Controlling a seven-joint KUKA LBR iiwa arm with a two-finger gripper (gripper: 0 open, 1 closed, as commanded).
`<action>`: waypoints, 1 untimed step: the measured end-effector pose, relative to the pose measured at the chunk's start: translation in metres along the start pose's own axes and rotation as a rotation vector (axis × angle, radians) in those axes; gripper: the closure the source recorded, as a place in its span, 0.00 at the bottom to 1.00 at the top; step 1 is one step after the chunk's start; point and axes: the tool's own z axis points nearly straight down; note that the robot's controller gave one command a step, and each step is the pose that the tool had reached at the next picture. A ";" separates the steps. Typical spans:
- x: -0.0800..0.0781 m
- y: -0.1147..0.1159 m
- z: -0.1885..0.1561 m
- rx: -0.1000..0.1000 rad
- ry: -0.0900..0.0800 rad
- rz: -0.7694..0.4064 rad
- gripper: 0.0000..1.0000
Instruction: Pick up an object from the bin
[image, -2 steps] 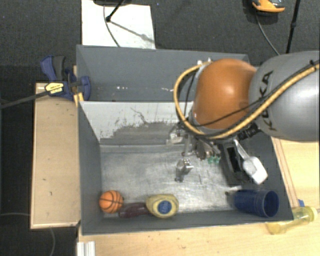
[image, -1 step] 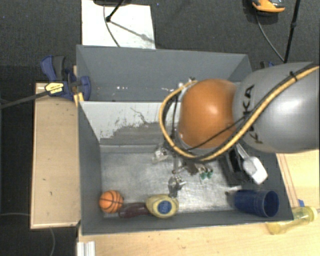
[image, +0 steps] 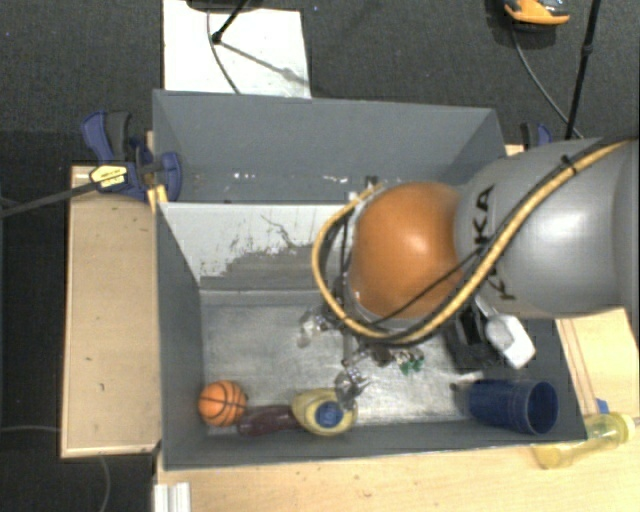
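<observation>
We see the yellow-blue toy (image: 323, 414) just front-left of our gripper (image: 348, 382); how open, we cannot tell

Grey metal bin (image: 250, 330), matt, floor scuffed pale, back wall streaked with scrape marks. Small orange ball (image: 222, 402), rubbery look, dark seams. Dark blue cup (image: 512, 405), smooth matt plastic. Yellow and blue toy (image: 323, 413), smooth plastic with a slight sheen. Dark maroon piece (image: 265, 422) just beside it, faintly glossy, material unclear. Orange wrist cover (image: 405, 250), smooth, softly glossy. Silver arm casing (image: 570, 230), satin finish.
</observation>
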 end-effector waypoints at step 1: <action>0.011 -0.003 0.020 0.000 0.000 0.158 0.00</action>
